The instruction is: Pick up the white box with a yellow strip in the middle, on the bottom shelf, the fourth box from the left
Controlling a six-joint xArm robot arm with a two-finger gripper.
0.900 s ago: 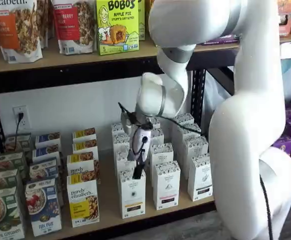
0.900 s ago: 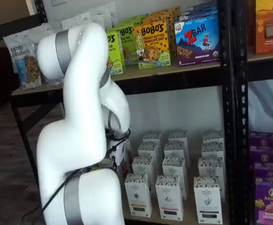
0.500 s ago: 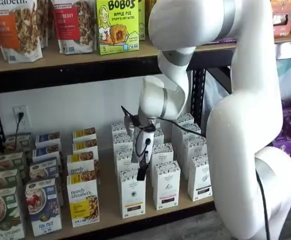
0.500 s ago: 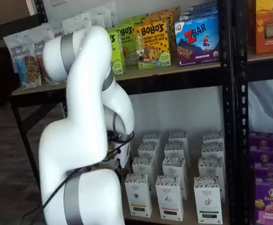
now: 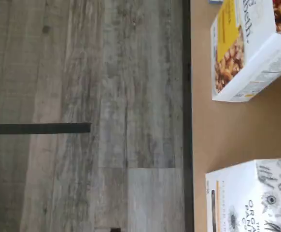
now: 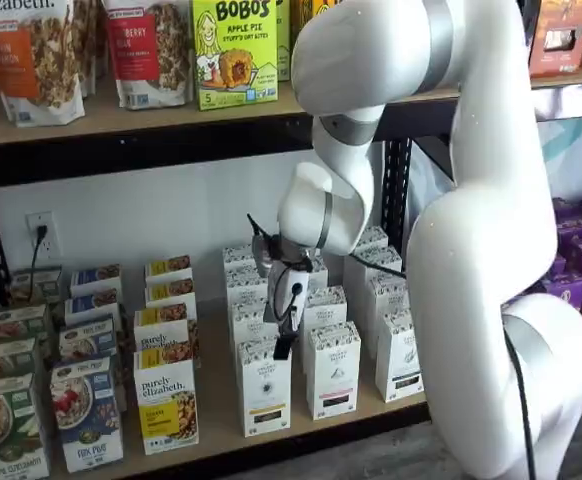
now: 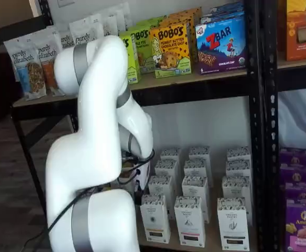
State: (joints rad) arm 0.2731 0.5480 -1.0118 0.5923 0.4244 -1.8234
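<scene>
With the arm in nearly the same place across the frame as a moment ago, the gripper (image 6: 284,345) hangs lower centre, just above the front white box (image 6: 265,386) on the bottom shelf (image 6: 211,400). Its black fingers show side-on; whether they are parted cannot be told. No grasp yet; a descent seems next.
</scene>
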